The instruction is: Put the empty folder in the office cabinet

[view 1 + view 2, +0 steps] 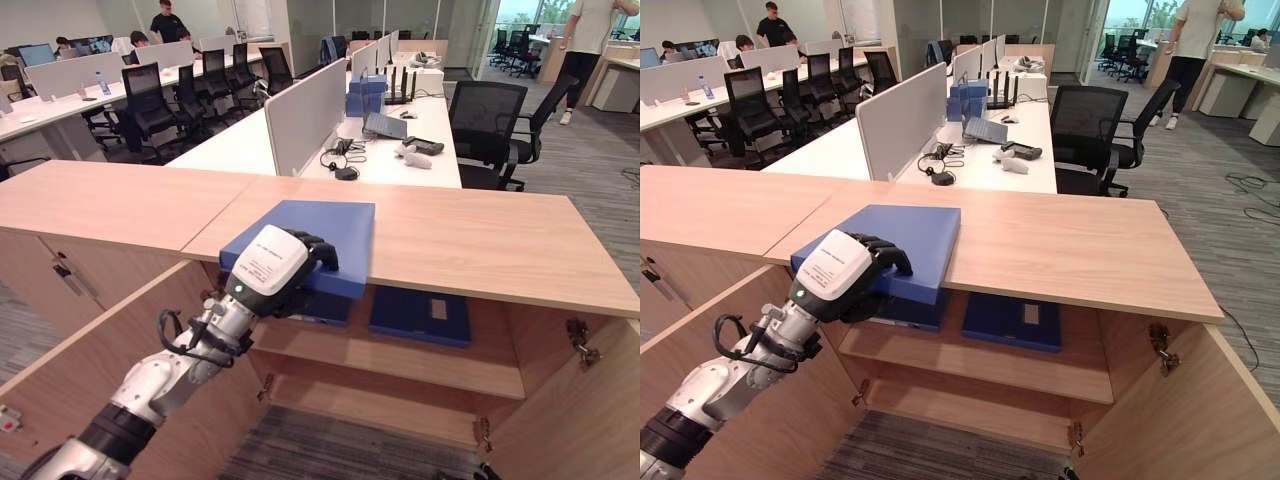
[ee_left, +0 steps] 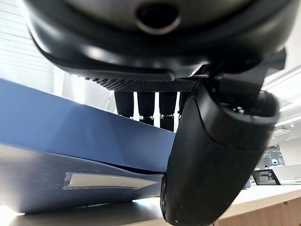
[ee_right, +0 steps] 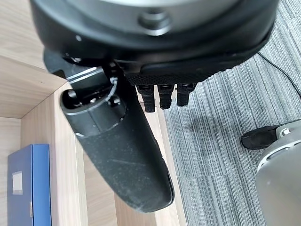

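With the left hand [image 1: 272, 265] clamped on the overhanging folder [image 1: 318, 235], it could catch the worktop [image 1: 480, 235] edge and slip.

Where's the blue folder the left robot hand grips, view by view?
Left eye view: blue folder centre, on cabinet top, left robot hand at its near edge.
Right eye view: left of centre.
Left wrist view: blue slab past the hand.
Right wrist view: a different folder, on the shelf.
Shared landmark: cabinet top.

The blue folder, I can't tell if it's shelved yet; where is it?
Not shelved: the blue folder lies on the cabinet top, overhanging its front edge, with the left hand gripping its near corner.
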